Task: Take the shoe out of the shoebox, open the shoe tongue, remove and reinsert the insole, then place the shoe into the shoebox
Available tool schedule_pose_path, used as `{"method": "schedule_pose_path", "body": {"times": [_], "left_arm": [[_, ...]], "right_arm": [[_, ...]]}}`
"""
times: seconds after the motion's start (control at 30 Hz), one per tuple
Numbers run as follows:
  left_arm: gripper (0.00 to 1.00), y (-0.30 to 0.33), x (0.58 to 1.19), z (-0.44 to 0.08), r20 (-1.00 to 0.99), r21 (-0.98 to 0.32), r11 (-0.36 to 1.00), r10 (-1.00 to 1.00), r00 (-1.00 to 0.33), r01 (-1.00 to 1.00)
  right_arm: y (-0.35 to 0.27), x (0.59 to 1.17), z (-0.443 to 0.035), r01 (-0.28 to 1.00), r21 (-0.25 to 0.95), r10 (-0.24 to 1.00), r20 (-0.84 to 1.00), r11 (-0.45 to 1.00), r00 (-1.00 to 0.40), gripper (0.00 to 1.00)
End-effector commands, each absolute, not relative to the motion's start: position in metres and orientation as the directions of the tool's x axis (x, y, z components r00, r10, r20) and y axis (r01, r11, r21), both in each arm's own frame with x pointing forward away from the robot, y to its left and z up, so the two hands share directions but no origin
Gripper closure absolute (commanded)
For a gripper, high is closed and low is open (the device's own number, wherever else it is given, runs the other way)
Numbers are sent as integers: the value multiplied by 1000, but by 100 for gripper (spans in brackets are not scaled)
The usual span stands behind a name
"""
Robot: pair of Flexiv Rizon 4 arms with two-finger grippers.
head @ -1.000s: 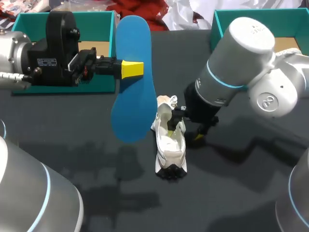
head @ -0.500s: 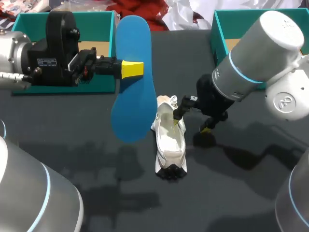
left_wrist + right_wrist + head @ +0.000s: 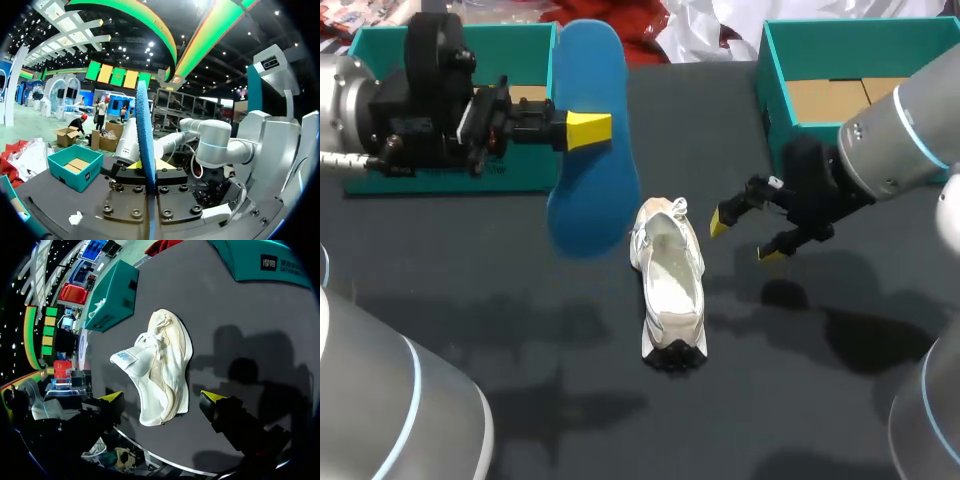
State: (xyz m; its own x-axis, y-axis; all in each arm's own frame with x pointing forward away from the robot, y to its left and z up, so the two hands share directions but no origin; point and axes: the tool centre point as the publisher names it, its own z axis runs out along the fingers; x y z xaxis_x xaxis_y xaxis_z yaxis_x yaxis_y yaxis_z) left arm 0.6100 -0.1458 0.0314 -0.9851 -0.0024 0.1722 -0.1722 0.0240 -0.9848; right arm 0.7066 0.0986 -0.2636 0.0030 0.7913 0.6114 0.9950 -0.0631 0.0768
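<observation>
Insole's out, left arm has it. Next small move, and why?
Probably lower the flat blue insole toward the opening of the white sneaker, toe end first. The left gripper is shut on the insole, holding it on edge above the black table; the sneaker lies opening-up, and the right gripper hangs open beside it, clear of the opening.

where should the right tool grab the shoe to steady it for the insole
Pinch the shoe across its two side walls about midway along, coming down from above with the open right tool beside it. It sits opening up and is narrow there. Stay off the tongue, flopped out at one end.
</observation>
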Motion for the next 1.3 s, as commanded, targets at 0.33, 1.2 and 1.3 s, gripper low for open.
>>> {"method": "schedule_pose_path", "body": {"times": [0.33,1.2,1.3], "left_arm": [[100,-150,630,28,-478,-878,1,-27,-878,478],[100,-156,642,-2,-924,-381,99,-70,-376,919],[100,-156,642,-2,-924,-381,99,-70,-376,919]], "right_arm": [[85,726,-232,996,39,603,793,80,-79,0],[93,756,-203,990,-61,443,890,-123,110,0],[93,756,-203,990,-61,443,890,-123,110,0]]}}
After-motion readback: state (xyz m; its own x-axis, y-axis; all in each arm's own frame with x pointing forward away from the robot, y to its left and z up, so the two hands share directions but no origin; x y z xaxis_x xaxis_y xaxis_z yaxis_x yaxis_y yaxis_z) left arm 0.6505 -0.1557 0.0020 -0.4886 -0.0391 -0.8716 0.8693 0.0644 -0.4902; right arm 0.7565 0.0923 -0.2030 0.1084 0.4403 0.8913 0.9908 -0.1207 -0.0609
